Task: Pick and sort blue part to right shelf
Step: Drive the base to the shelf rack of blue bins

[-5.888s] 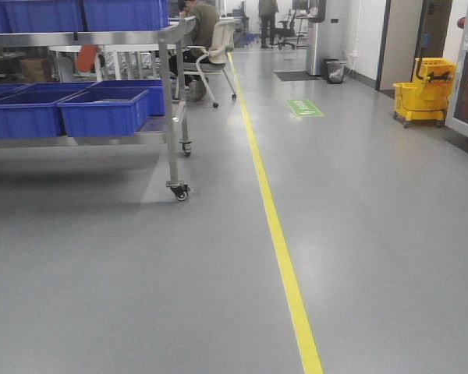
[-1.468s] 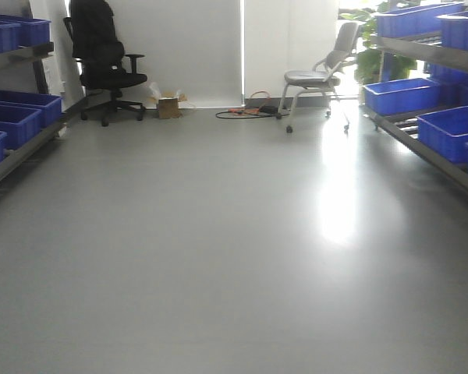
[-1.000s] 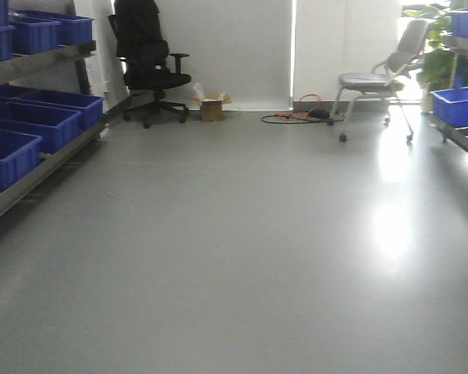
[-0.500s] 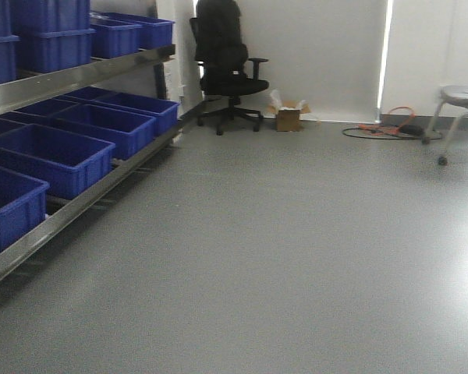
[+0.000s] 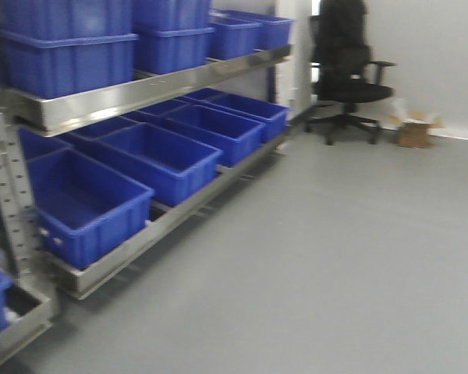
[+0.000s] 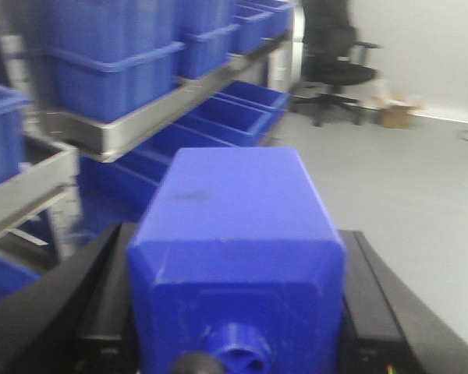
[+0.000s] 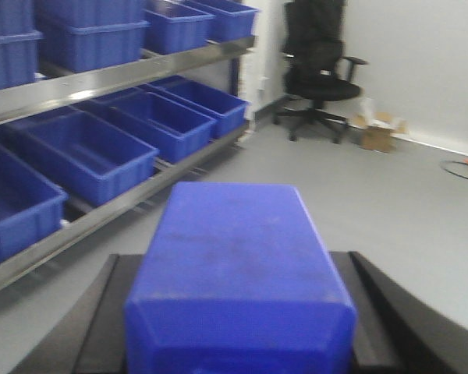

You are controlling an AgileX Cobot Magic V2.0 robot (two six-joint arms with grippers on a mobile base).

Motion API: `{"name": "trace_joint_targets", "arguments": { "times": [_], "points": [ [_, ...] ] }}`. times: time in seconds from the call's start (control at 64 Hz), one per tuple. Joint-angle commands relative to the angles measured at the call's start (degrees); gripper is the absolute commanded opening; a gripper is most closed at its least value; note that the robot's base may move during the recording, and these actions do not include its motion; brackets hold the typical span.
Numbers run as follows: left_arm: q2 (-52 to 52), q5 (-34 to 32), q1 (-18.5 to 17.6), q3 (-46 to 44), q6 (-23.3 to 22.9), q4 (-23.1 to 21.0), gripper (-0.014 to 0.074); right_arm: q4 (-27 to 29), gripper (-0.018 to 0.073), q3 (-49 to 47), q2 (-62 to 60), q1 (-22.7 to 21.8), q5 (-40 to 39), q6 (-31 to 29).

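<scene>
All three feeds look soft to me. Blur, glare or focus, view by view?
Front view: sideways motion smear over the blue bins and office chair, no glare on the floor. Left wrist view: the knobbed blue block in the left tool sits in the lower centre of the frame, too close for focus; shelf behind smeared. Right wrist view: the plain blue block in the right tool is equally soft, bins behind blurred.
</scene>
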Motion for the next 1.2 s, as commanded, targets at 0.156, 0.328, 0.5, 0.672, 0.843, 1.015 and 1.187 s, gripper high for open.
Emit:
{"name": "trace_joint_targets", "arguments": {
  "times": [0.156, 0.328, 0.5, 0.672, 0.843, 1.015, 1.187],
  "points": [
    [0.86, -5.15, 0.11, -1.6, -0.27, 0.09, 0.0333, -0.14, 0.0421, -1.8, 0.48, -0.23, -5.52, -0.43],
    [0.86, -5.15, 0.11, -1.6, -0.27, 0.09, 0.0333, -0.14, 0.0421, -1.8, 0.48, -0.23, -5.52, -0.43],
    [0.86, -5.15, 0.11, -1.6, -0.27, 0.09, 0.0333, -0.14, 0.0421, -1.8, 0.48, -0.23, -5.52, -0.43],
    [0.86, -5.15, 0.11, -1.6, -0.27, 0.09, 0.0333, -0.14, 0.0421, -1.8, 0.48, -0.23, -5.52, -0.43],
    [0.86, -5.15, 0.11, -1.6, -0.27, 0.09, 0.0333, -0.14, 0.0421, -1.8, 0.48, -0.23, -5.52, -0.43],
    [0.86, -5.15, 0.11, -1.6, -0.27, 0.09, 0.0333, -0.14, 0.0421, -1.8, 0.48, -0.23, -5.52, -0.43],
    [0.86, -5.15, 0.11, -1.6, -0.27, 0.09, 0.0333, -0.14, 0.0421, -1.8, 0.48, -0.23, -5.52, -0.43]
  ]
}}
